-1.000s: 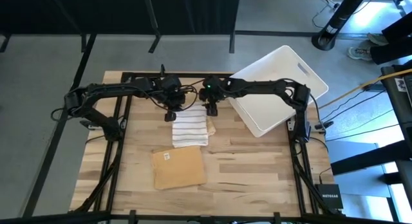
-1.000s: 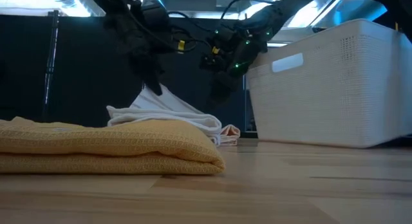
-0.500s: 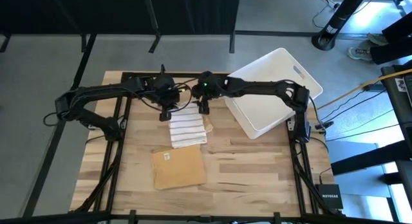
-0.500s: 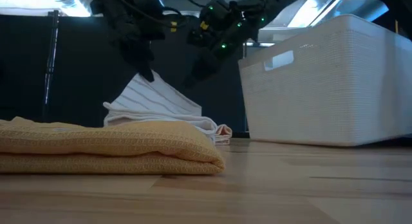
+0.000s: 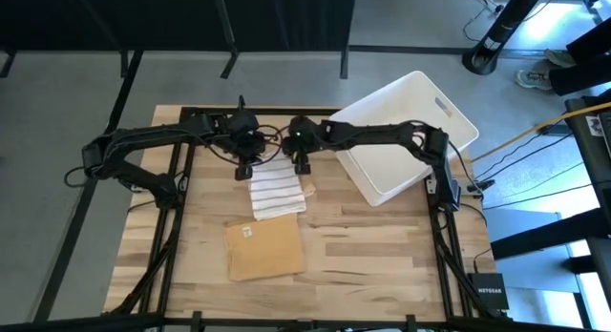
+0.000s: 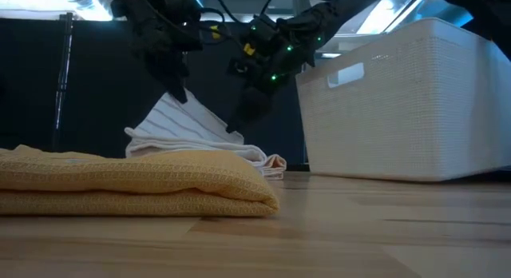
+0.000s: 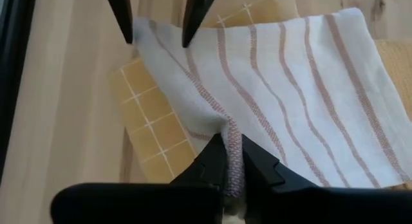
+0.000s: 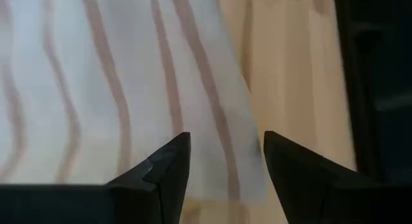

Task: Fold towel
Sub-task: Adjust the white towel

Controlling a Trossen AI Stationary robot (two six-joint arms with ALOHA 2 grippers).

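My left gripper (image 7: 230, 161) pinches a corner of the striped towel (image 5: 278, 187) at the table's far middle; my right gripper (image 8: 222, 163) hovers spread over its edge. A yellow checked cloth (image 7: 149, 111) hides mostly beneath.

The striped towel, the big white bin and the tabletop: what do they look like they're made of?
The striped towel looks like thin woven cotton, matte white with reddish-brown stripes; it creases softly where the left claw pinches it. The white bin seems to be molded plastic with a fine textured wall and a cut-out handle. The tabletop looks like smooth, light butcher-block wood, with visible plank strips and grain.
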